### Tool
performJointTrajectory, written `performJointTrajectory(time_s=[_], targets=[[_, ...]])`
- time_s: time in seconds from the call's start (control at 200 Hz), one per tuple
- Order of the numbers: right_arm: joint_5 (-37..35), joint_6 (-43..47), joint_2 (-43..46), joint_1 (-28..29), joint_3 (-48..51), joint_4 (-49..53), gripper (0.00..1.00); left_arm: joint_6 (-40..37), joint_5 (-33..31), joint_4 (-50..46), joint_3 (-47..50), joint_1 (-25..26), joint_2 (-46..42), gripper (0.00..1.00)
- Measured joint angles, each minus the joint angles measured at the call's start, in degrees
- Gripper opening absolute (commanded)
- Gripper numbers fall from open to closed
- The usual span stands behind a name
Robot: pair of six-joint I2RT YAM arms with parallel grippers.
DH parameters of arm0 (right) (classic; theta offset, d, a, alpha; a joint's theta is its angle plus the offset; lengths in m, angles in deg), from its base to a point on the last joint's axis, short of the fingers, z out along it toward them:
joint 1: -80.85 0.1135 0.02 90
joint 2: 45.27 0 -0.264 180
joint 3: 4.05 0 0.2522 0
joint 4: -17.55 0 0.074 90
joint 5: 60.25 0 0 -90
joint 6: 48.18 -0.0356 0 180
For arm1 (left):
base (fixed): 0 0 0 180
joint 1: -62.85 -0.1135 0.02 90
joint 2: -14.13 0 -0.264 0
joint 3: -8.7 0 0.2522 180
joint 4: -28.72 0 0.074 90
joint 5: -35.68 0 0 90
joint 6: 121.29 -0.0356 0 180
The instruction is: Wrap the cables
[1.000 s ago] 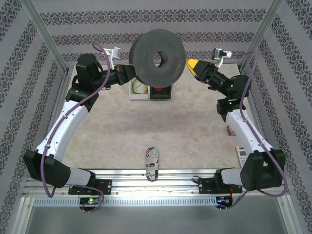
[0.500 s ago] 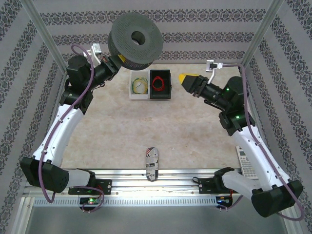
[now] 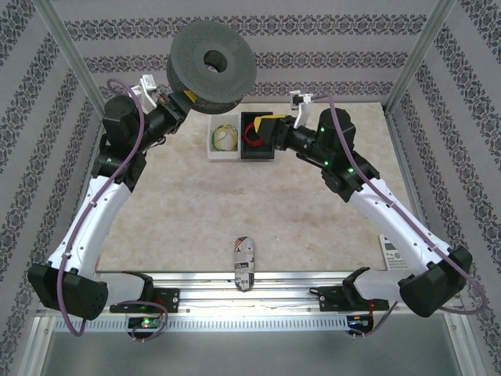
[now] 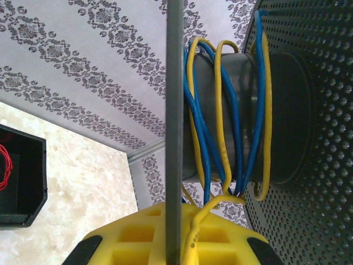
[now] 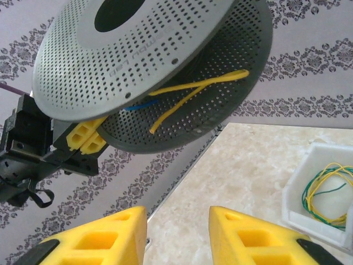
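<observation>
Embossed on the perforated grey flange of the spool (image 5: pixel 165 55), just above and ahead of the right end effector (image 5: pixel 177 221): one short line of small raised lettering, upside down, seemingly "bambu lab". On the small printed packet (image 3: pixel 244 262) well behind that end effector, at the near edge of the worktop (image 3: pixel 235 204): dark print, too small to read.

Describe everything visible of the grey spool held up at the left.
The spool is dark grey and plastic-looking, with two round perforated flanges, a centre hole and a smooth hub. Loose turns of yellow wire and blue wire wrap the hub; a yellow end sticks out between the flanges. It is tilted in the air, one flange clamped by the fingers of the left gripper.
</observation>
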Motion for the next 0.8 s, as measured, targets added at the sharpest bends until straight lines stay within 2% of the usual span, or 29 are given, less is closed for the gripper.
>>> performJointTrajectory(time_s=[0.495, 0.799], targets=[[-1.5, 0.5, -6.8, 3.1, -6.6, -0.4, 0.36, -1.7, -2.3, -0.1, 0.3, 2.4, 0.0, 0.0], [-2.0, 1.5, -7.9, 4.0, -7.2, -0.5, 0.35, -2.4, -2.5, -0.1, 0.3, 2.7, 0.0, 0.0]])
